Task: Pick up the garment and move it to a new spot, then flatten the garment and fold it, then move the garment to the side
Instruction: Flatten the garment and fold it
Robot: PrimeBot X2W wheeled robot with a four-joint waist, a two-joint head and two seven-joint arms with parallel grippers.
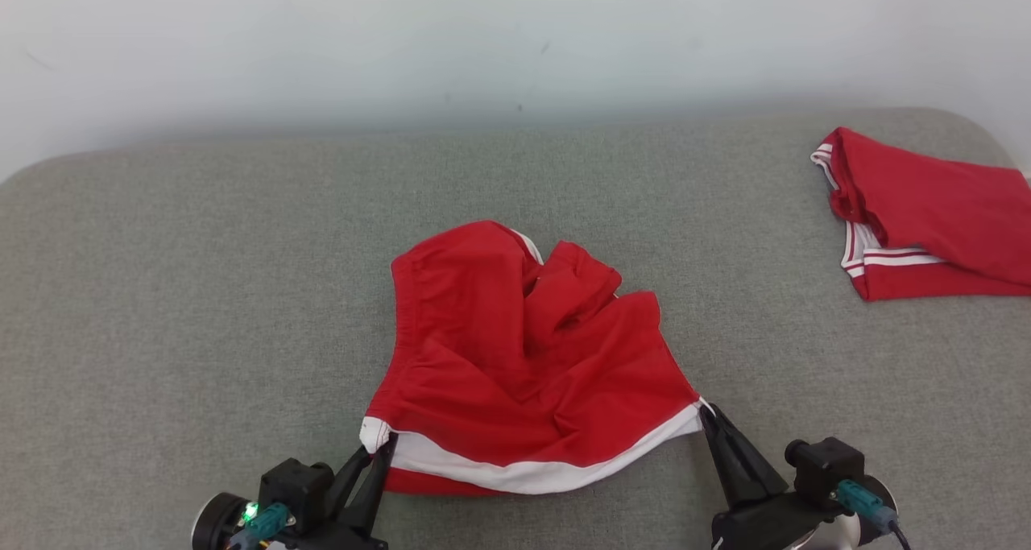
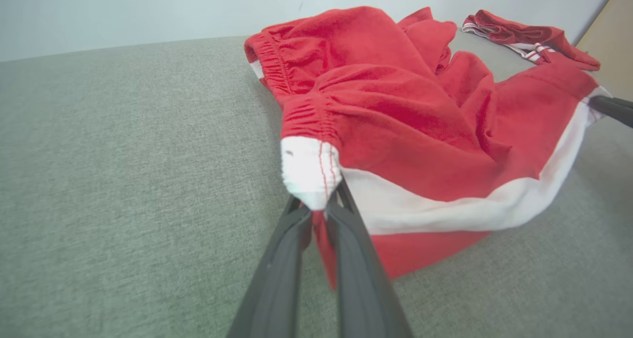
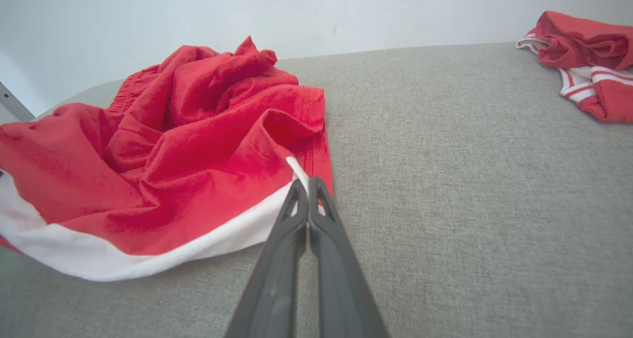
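Red garment corner in left tool

Red shorts w/ a white stripe, rumpled in a heap approx mid grey bench, well clear of its back edge, stripe on the near side.

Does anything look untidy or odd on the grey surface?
The red garment in the middle lies crumpled, near corners pinched by the left gripper and right gripper. A second red garment sits bunched far right.
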